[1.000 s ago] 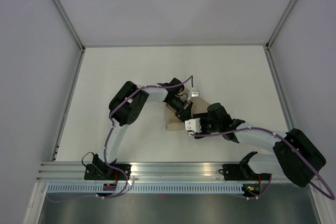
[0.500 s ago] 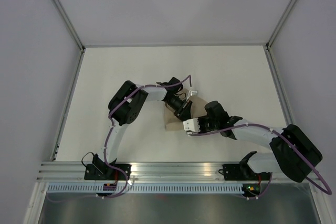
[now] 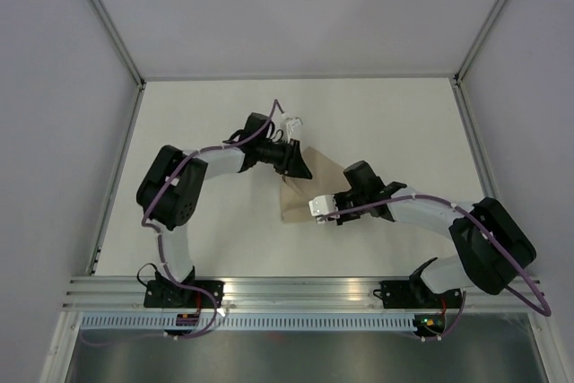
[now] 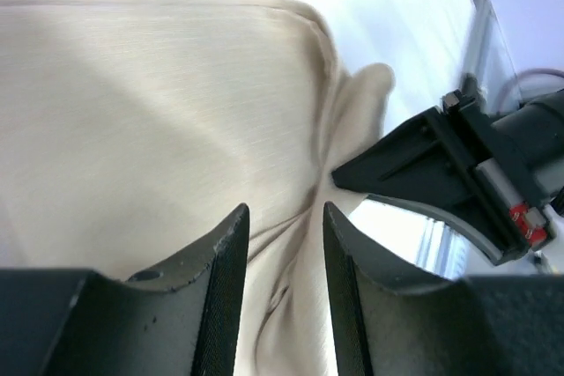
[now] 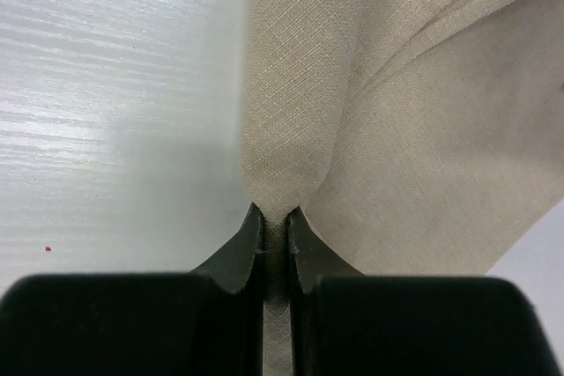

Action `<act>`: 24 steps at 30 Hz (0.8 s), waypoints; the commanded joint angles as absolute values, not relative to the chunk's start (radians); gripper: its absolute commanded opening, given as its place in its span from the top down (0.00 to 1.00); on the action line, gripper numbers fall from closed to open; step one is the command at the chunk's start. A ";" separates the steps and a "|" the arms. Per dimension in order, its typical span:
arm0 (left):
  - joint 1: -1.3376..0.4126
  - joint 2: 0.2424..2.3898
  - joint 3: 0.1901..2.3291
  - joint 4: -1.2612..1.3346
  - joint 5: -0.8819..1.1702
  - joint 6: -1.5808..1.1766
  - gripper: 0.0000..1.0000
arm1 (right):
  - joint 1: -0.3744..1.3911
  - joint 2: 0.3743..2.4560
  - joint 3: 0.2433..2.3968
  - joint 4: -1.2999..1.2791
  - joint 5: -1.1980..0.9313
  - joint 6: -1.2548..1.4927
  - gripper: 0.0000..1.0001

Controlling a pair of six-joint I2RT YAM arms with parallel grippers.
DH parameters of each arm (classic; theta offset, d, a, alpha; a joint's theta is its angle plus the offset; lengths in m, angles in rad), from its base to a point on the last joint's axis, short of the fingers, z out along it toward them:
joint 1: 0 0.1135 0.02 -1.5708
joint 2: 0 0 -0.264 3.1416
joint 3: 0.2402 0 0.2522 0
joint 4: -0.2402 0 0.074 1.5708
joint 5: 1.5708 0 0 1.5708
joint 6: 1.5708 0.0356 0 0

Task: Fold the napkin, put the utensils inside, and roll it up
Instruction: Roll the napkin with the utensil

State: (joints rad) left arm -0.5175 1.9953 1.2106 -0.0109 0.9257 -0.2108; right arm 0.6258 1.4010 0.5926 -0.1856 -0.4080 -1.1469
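Observation:
The beige napkin (image 3: 314,187) lies folded and creased on the white table between the two arms. My right gripper (image 5: 273,217) is shut on a pinched-up fold of the napkin (image 5: 397,129) at its near edge. In the top view the right gripper (image 3: 316,213) sits at the cloth's lower right side. My left gripper (image 4: 284,217) is open just above the napkin (image 4: 159,112), with wrinkled cloth below the gap and nothing pinched. From above, the left gripper (image 3: 300,163) hovers at the cloth's far left corner. The utensils are out of view.
The right gripper's black body (image 4: 441,173) shows in the left wrist view, close to the cloth's right edge. White table (image 3: 206,123) surrounds the napkin, bounded by metal frame rails (image 3: 121,159) and the aluminium rail (image 3: 296,289) at the front.
The left gripper has opened, let go of the napkin and drawn back to the far left. The right gripper has shut on a fold of the napkin and barely moved.

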 commanded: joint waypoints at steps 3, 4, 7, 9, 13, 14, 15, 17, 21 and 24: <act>-0.420 1.734 0.889 0.518 0.600 -0.507 0.56 | 0.575 1.554 0.690 -0.521 -0.515 -1.180 0.99; -0.417 1.648 0.788 0.620 0.544 -0.515 0.56 | 0.566 1.575 0.712 -0.549 -0.526 -1.189 1.00; -0.423 1.547 0.613 0.818 0.361 -0.549 0.56 | 0.529 1.667 0.805 -0.661 -0.564 -1.222 1.00; -0.439 1.461 0.530 0.905 0.250 -0.531 0.56 | 0.514 1.747 0.886 -0.760 -0.594 -1.252 0.99; -0.540 1.341 0.390 0.988 0.086 -0.398 0.56 | 0.486 1.887 1.024 -0.919 -0.626 -1.295 0.99; -0.557 1.319 0.379 0.986 0.054 -0.362 0.56 | 0.474 1.941 1.076 -0.945 -0.630 -1.302 0.99; -0.581 1.265 0.368 0.970 0.017 -0.274 0.56 | 0.466 1.968 1.100 -0.990 -0.635 -1.310 0.99; -0.653 1.211 0.341 0.959 -0.049 -0.186 0.55 | 0.451 2.034 1.162 -1.029 -0.638 -1.315 0.99; -0.800 1.122 0.350 0.836 -0.161 0.061 0.52 | 0.430 2.117 1.239 -1.106 -0.646 -1.319 0.98; -0.903 1.138 0.392 0.740 -0.209 0.185 0.50 | 0.419 2.157 1.276 -1.130 -0.655 -1.316 0.99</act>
State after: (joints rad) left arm -0.8406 1.1286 0.3473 0.8288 -0.0906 -0.0620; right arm 0.4149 2.0296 1.3224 -1.0496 -0.7696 -1.2613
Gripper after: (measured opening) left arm 0.492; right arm 0.119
